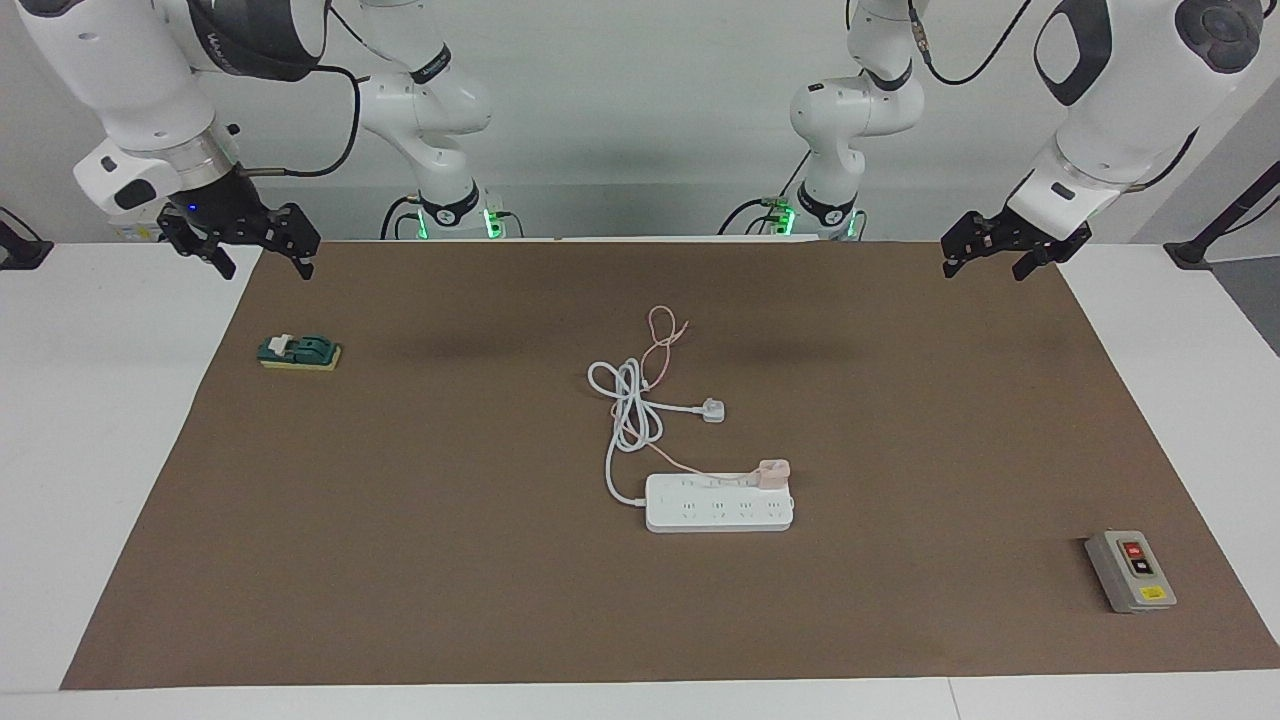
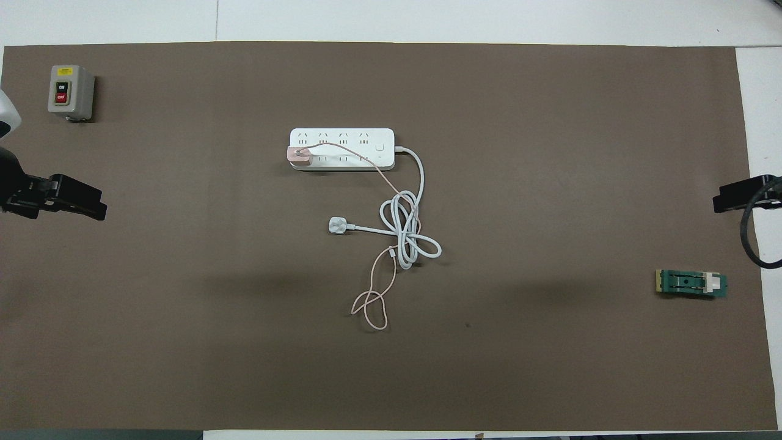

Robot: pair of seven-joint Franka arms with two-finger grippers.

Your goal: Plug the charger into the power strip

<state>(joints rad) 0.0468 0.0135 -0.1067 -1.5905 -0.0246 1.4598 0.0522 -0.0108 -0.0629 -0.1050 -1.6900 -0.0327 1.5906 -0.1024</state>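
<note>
So the charger point(image 1: 773, 472) sits on the strip point(image 1: 719, 503), at the end toward my left arm, in the socket row nearer to me. Looks seated from the facing view, though I can't tell how deep the prongs go. Its thin pink cable point(image 2: 372, 305) runs back over the strip and off toward me, ending in a small loop on the brown mat point(image 1: 450, 600). The strip is about mid-worktop, with its thick white cord point(image 2: 408, 235) bunched in loose loops just nearer to me, and the white plug point(image 1: 711, 410) lies flat beside that bundle, apart from the strip.

My left end effector point(image 1: 1000, 258) hangs over the mat's edge at my left arm's end, fingers spread wide, holding nothing. My right end effector point(image 1: 250, 250) hangs over the mat's edge at the other end, also wide and empty.

Other stuff: a grey box point(image 1: 1130, 571) with red and black buttons sits at my left arm's end, farther from me than the strip. A small green block point(image 1: 299, 352) lies at my right arm's end, near that end effector.
</note>
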